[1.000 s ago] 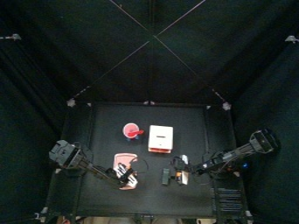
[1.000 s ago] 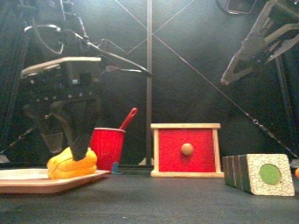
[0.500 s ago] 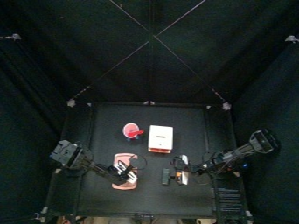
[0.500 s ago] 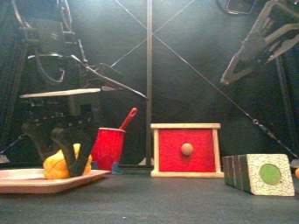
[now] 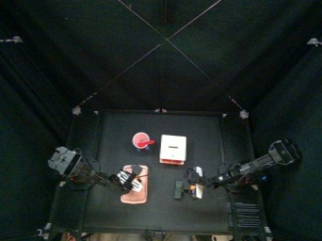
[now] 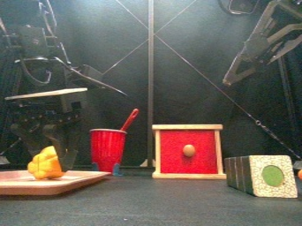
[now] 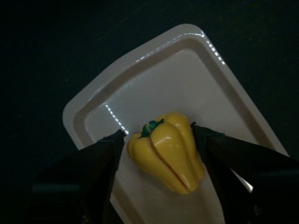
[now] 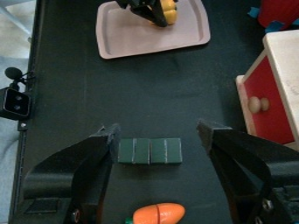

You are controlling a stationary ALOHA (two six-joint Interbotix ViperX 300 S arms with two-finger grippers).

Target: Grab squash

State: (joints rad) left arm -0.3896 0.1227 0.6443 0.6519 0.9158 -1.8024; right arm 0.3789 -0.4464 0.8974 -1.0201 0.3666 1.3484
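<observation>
The yellow squash lies on the pink tray at the near left of the table, and the left gripper sits right over it, one black jaw on either side. In the left wrist view the jaws stand apart and straddle the squash across its width, its long axis running away between them with the green stem end pointing outward; whether the pads already touch its flanks is hard to judge from this angle. The coming close turns on that alignment: the jaws flank the narrow dimension, so a straight squeeze should catch it.

The left arm is plainly the nearer one. The right gripper hangs open well to the right, above a row of dark green blocks and a toy carrot, with the red drawer box and red cup between the two sides.

Compared with half a second earlier, the front view shows the squash sitting further left on the tray, and the left arm has shifted left with it; the right arm has not moved.
</observation>
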